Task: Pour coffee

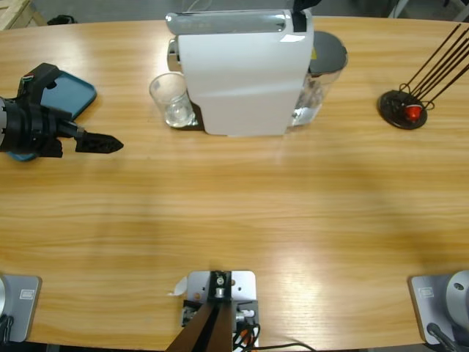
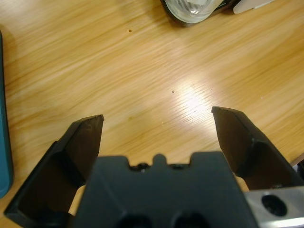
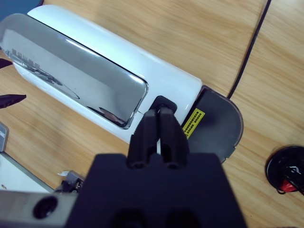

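Note:
A white coffee machine with a chrome lid stands at the table's far middle. A small clear glass tumbler sits on its drip tray, and its base shows at the top of the left wrist view. The glass looks clear; the coffee is out of view. My left gripper hovers low over bare wood to the glass's left, open with nothing between its jaws. My right gripper is shut, its tips over a dark round recess to the right of the chrome lid, at the machine's top.
A blue tray lies beside the left arm. The grey-lidded water tank sits at the machine's right side. A black capsule stand with thin rods holds a red capsule at the far right, also in the right wrist view.

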Action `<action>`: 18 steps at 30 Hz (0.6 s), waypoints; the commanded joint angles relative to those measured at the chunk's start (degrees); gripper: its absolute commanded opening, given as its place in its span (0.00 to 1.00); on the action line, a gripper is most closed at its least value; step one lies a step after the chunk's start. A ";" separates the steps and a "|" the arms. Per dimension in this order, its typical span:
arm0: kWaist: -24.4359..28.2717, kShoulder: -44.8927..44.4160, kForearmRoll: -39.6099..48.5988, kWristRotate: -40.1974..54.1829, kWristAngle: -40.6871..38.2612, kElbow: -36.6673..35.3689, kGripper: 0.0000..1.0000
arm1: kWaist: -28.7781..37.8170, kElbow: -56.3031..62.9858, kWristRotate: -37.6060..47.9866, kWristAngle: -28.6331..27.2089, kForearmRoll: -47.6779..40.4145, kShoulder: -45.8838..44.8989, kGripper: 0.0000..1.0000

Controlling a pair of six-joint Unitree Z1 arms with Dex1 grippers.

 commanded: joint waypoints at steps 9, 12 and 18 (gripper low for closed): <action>-0.56 1.74 -0.24 0.80 0.82 1.92 0.99 | 0.03 2.97 -0.18 -0.88 2.47 5.90 0.00; -0.56 0.87 -0.25 0.80 0.89 1.69 0.99 | 0.15 -2.69 -3.15 -2.20 2.80 1.10 0.95; -1.06 -1.31 -0.18 0.80 0.82 1.74 0.99 | 1.77 -7.47 -3.71 -1.77 3.63 -11.36 1.00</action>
